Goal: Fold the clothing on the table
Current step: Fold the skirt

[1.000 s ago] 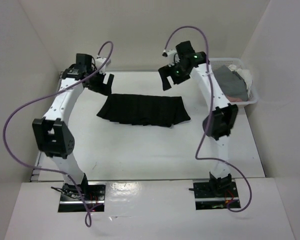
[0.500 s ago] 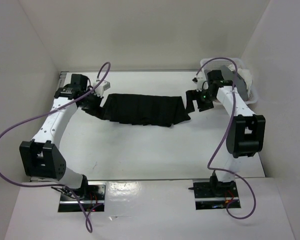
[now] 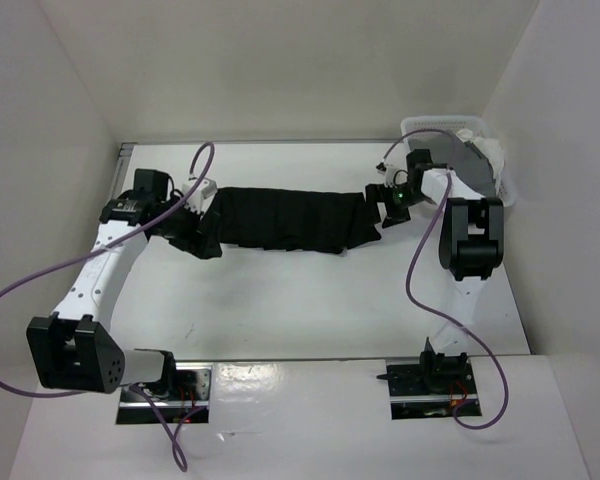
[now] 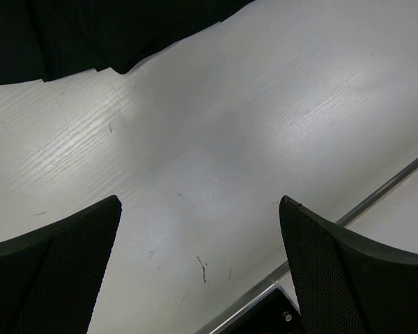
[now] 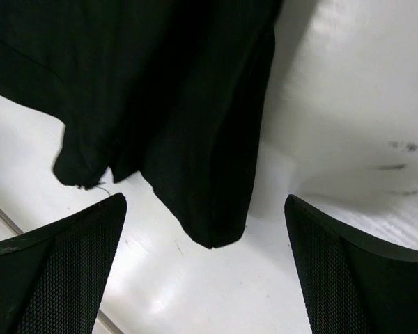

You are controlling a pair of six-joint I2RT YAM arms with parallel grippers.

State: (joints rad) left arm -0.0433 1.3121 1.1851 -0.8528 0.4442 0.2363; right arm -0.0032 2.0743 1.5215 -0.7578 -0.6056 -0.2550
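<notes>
White walls box in the flat white surface (image 3: 310, 300). The left end effector (image 3: 192, 232) and right end effector (image 3: 384, 206), both spread wide and holding nothing, are poised, the right one low and the left one higher, just beside opposite ends of the black pleated skirt of soft matte fabric (image 3: 290, 220), which lies flat toward the far edge. It looks light and limp and will probably sag, so pinching the end corners seems best.
</notes>
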